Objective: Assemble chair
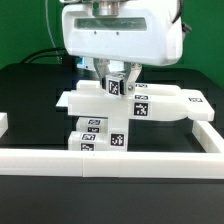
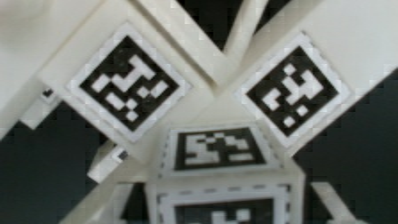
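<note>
The chair is of joined white tagged parts. In the exterior view the chair frame lies tipped over, its tagged legs pointing left. My gripper (image 1: 118,84) hangs from the white arm just above the frame's middle, shut on a small tagged cube-ended piece (image 1: 117,88). In the wrist view that piece (image 2: 217,148) sits between my fingers (image 2: 111,205), gripper (image 2: 219,206). Beyond it two angled white parts, one (image 2: 125,85) and the other (image 2: 285,85), each carry a tag and meet in a V.
A long plain white border rail (image 1: 110,158) runs along the front and turns up the exterior view's right side (image 1: 212,135). A short rail end (image 1: 3,124) shows at the exterior view's left. The tabletop (image 1: 30,95) is black.
</note>
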Available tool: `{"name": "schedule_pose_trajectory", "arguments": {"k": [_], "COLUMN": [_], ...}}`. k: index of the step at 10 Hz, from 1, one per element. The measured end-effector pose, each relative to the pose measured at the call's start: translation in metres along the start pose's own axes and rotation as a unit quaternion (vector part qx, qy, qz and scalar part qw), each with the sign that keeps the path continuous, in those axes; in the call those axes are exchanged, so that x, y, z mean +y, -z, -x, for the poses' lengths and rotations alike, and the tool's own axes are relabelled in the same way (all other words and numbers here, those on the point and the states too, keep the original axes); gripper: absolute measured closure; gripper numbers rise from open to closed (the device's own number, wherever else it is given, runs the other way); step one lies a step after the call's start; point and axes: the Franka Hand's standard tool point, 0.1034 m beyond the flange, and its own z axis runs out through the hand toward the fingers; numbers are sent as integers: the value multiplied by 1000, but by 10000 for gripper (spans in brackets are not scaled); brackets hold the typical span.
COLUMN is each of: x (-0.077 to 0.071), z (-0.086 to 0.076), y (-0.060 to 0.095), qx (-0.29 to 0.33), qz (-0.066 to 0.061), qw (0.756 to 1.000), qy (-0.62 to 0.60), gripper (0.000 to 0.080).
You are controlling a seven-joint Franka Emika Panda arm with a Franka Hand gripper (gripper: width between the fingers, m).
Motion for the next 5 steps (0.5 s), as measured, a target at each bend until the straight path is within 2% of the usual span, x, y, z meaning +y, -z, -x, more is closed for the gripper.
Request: {"name": "schedule_pose_trajectory", "arguments": {"k": [5], "x": [-3], "z": [4], "y": [0], "qx": [-3], "qz": [1], "qw": [988], "qy": [-152], "gripper": [517]}}
